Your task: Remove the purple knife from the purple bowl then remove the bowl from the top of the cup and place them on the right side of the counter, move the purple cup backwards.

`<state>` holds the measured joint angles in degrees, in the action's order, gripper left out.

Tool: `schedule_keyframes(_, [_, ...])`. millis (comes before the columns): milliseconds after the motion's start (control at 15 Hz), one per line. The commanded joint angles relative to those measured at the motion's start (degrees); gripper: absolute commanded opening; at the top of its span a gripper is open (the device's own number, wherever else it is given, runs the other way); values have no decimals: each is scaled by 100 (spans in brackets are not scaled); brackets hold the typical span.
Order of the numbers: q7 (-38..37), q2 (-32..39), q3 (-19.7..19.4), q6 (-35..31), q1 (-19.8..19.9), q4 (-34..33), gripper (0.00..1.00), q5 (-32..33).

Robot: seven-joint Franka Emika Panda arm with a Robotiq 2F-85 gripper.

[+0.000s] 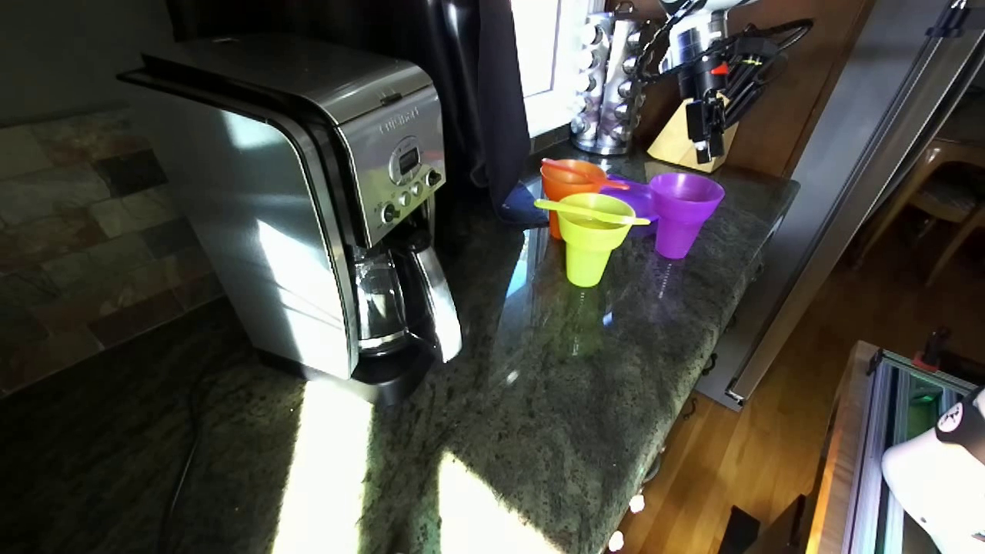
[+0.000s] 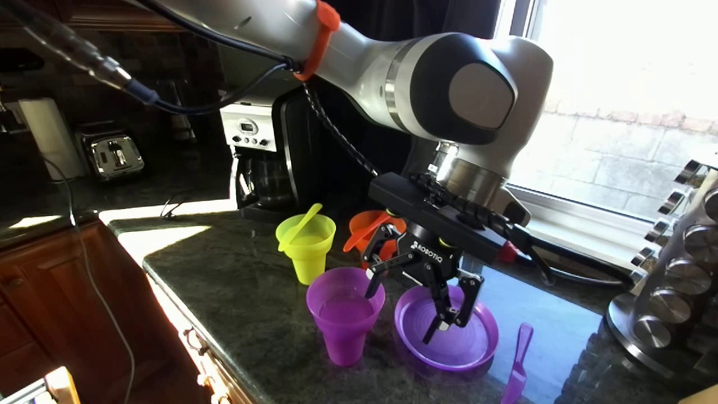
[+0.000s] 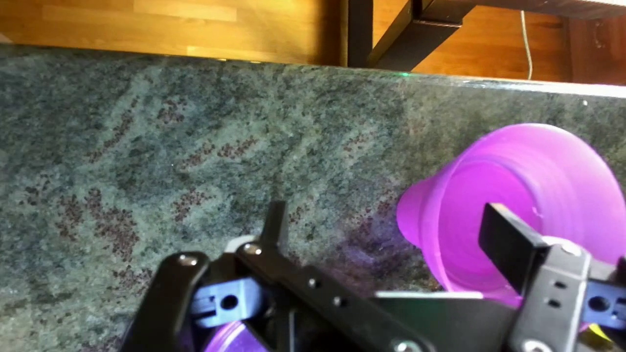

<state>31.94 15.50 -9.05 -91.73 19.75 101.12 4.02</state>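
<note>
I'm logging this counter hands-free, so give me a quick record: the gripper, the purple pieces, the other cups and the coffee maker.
Gripper: open, raised above the counter, holding nothing
Purple cup: upright on the counter
Purple bowl: off the cup, on the counter beside it
Purple knife: out of the bowl, lying beside it on the side away from the cup
Yellow cup: upright, yellow utensil across its rim
Orange cup: upright, orange utensil across its rim
Coffee maker: in both exterior views, carafe in place
</note>
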Motion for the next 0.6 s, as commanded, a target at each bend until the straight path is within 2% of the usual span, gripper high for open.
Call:
schedule_keyframes(0, [677, -620, -39, -803, -22, 906, 100, -1])
schedule_keyframes(400, [1613, -1027, -81, -1472, -93, 1653, 100, -351])
schedule_keyframes(467, [1719, -1078, -89, -1543, -110, 1744, 93, -404])
schedule_keyframes(533, [1799, -1113, -99, -1612, -127, 1812, 74, -462])
